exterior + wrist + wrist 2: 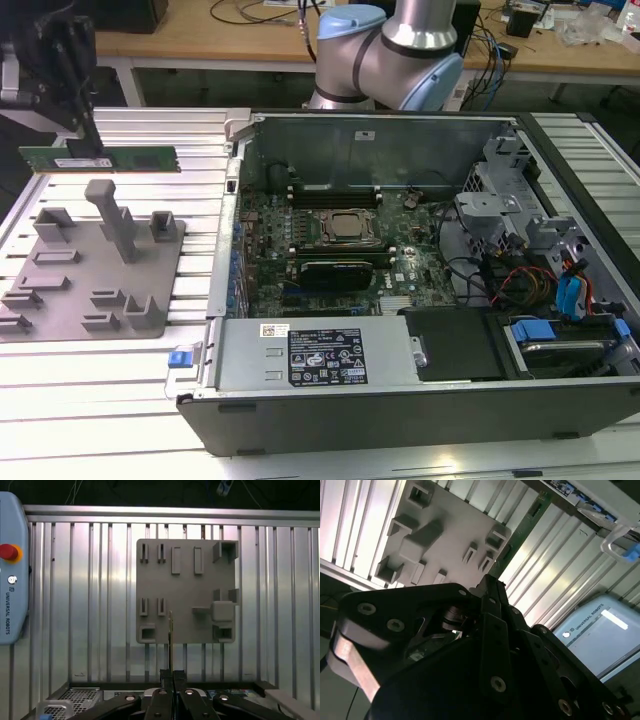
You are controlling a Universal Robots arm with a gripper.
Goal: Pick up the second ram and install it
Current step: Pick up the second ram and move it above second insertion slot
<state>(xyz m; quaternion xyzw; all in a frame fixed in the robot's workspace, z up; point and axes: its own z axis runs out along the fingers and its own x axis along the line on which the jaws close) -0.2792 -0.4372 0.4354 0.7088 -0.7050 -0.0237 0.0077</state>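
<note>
Your gripper (96, 148) is holding the ram stick (130, 160) level, jaws clamped on it, above the grey fixture's (80, 285) far edge, at the exterior view's left.

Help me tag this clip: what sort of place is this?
Likely a robotics lab bench: a robot arm holding a green ram stick, an open computer case on a ribbed metal table, cluttered workbenches behind.
</note>
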